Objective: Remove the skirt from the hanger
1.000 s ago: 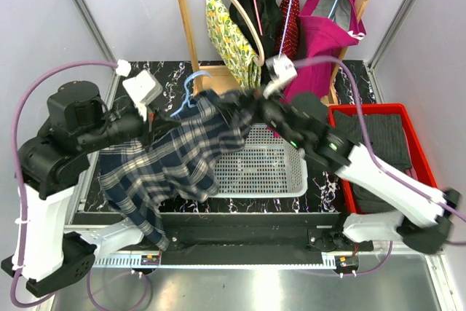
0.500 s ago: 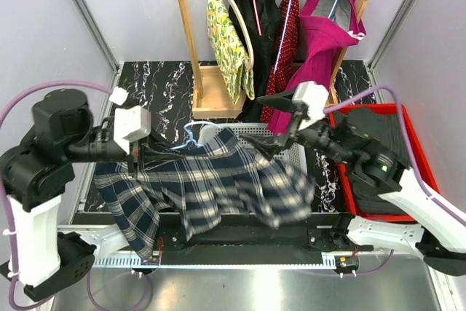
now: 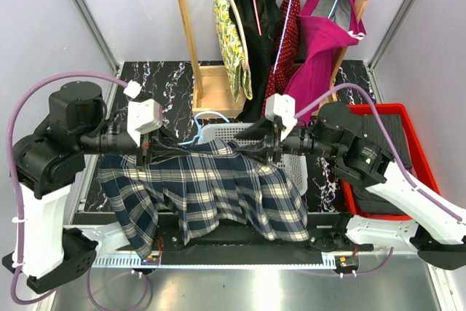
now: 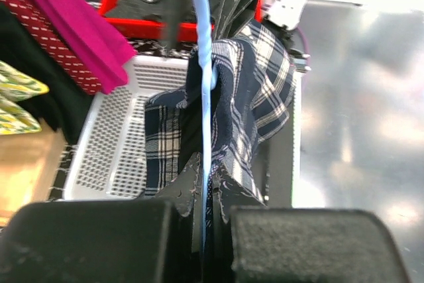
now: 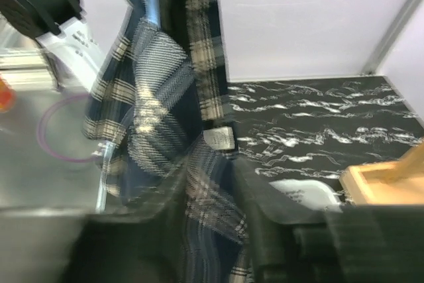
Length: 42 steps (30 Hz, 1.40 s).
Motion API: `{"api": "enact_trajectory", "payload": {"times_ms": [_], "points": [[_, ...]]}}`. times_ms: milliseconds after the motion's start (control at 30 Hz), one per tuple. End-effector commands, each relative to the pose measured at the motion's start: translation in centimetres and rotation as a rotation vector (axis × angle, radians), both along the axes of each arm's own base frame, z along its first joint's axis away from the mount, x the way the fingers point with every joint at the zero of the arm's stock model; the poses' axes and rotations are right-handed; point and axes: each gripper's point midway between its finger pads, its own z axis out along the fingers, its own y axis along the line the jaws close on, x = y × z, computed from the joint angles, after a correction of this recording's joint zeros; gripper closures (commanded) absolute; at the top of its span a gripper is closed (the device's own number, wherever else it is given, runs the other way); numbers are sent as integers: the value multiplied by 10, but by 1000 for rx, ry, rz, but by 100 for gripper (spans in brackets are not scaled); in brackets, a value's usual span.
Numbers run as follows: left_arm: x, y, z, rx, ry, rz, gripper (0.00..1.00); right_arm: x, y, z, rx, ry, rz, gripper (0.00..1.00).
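Observation:
A navy and white plaid skirt (image 3: pixel 211 194) hangs spread between my two arms, over the front of the table. It hangs on a light blue hanger (image 3: pixel 198 119) whose hook points toward the back. My left gripper (image 3: pixel 149 153) is shut on the hanger's thin blue wire (image 4: pixel 206 97), which runs straight out from between the fingers (image 4: pixel 207 190) into the skirt (image 4: pixel 265 84). My right gripper (image 3: pixel 262 143) is closing its fingers on the skirt's upper edge. In the blurred right wrist view, plaid fabric (image 5: pixel 152 64) fills the gap of the gripper (image 5: pixel 212 210), just below a white label (image 5: pixel 218 138).
A white perforated basket (image 3: pixel 291 172) sits under and behind the skirt. A red bin (image 3: pixel 405 118) holding dark folded cloth stands at the right. At the back a wooden rack (image 3: pixel 191 34) carries floral, black, red and magenta garments (image 3: pixel 320 41) on hangers.
My right gripper was open and apart from the skirt half a second ago; it is now closing on the skirt's upper edge. The skirt's right side still hangs loose.

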Motion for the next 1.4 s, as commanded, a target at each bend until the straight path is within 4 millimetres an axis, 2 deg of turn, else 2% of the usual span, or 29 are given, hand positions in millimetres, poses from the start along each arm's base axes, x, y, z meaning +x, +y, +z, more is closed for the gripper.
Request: {"api": "enact_trajectory", "payload": {"times_ms": [0,33,100,200,267,300,333,367,400,467,500,567,600,667,800,900,1000,1133,1167,1333,1367], "points": [[25,-1,16,-41,-147,79,100,-21,-12,39,76,-46,64,76],[30,1,14,-30,-168,104,100,-16,-13,40,79,-48,32,91],[42,3,0,4,-161,148,100,-11,-17,45,92,-54,-7,100],[59,11,-16,60,-197,224,100,3,-29,53,116,-57,-120,100],[66,16,-19,82,-226,255,100,10,-46,60,146,-67,-207,99],[66,17,-19,83,-232,258,100,14,-49,53,140,-54,-238,81],[64,17,-16,77,-238,253,100,21,-56,48,137,-47,-292,54],[62,17,-13,70,-240,249,100,20,-65,46,144,-46,-313,19],[59,17,-6,56,-254,243,100,23,-65,28,113,-19,-335,15],[57,16,-2,47,-252,232,100,27,-74,14,99,4,-382,11],[56,16,3,41,-261,233,100,30,-73,-6,66,33,-398,9],[54,18,12,28,-281,236,100,38,-81,-25,40,49,-463,9],[53,18,13,27,-283,234,100,43,-81,-46,0,65,-488,8],[49,20,19,16,-292,234,100,48,-84,-66,-36,81,-526,8],[46,21,23,5,-292,236,100,52,-75,-84,-70,102,-521,9],[45,21,25,0,-293,236,100,59,-70,-92,-96,98,-530,12],[41,22,26,-7,-289,231,100,62,-67,-92,-95,92,-513,20],[37,24,28,-10,-292,232,100,68,-74,-83,-76,76,-535,75],[37,24,28,-11,-292,234,100,72,-78,-80,-73,63,-556,100],[36,26,27,-9,-291,241,100,92,-116,-45,-9,-27,-746,100],[37,26,24,-3,-288,242,100,98,-128,-23,23,-73,-805,100]]}}
